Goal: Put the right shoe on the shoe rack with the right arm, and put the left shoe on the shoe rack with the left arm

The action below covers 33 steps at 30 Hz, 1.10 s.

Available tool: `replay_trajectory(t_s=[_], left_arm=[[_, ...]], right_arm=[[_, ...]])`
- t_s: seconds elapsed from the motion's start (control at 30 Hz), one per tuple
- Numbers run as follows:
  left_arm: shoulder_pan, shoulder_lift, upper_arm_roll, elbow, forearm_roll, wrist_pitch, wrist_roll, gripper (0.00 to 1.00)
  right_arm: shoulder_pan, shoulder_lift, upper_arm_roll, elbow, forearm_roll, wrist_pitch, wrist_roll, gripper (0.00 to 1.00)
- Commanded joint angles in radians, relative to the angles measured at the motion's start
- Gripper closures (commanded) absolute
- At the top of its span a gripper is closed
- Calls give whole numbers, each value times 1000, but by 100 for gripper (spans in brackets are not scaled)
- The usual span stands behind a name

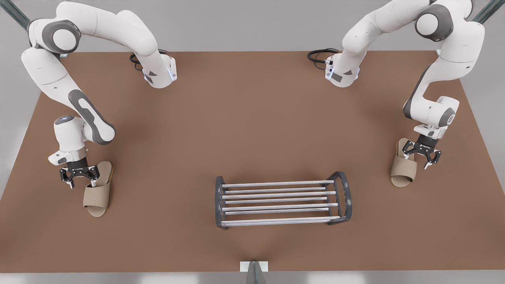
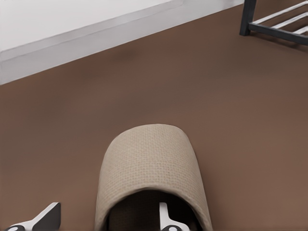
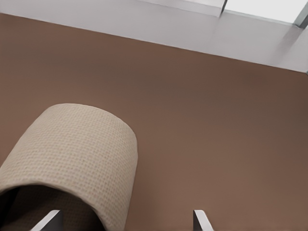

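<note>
shoe rack (image 1: 281,200) empty; both open hands straddle slipper edges.

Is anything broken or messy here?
Nothing stands out. The left shoe and right shoe lie flat on the table, under the open left gripper and right gripper. The shoe rack stands upright between them.

Two beige slippers lie on the brown surface (image 1: 252,118): one slipper (image 1: 97,194) at the front view's left, the other slipper (image 1: 403,169) at its right. One shoe rack (image 1: 281,200). Two arms.
</note>
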Motion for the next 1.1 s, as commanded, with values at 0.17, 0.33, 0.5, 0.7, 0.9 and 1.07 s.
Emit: replay_trajectory(t_s=[0.17,0.33,0.5,0.7,0.9,1.07], left_arm=[[-2,-10,-1,1,-5,6,109,35],[-2,-11,-1,1,-5,8,105,51],[-2,-11,-1,2,-8,8,98,63],[-3,-20,-4,13,-8,9,65,75],[-12,-88,-85,21,-5,129,-55,79],[-11,-157,-317,45,-5,409,-244,79]], right_arm=[[10,17,-10,22,0,0,-8,0],[45,24,-28,37,7,0,-7,0],[53,54,-28,65,7,0,-7,0],[54,66,-28,76,7,0,-7,0],[53,69,-27,74,23,0,-5,47],[48,63,-27,74,23,-1,9,79]])
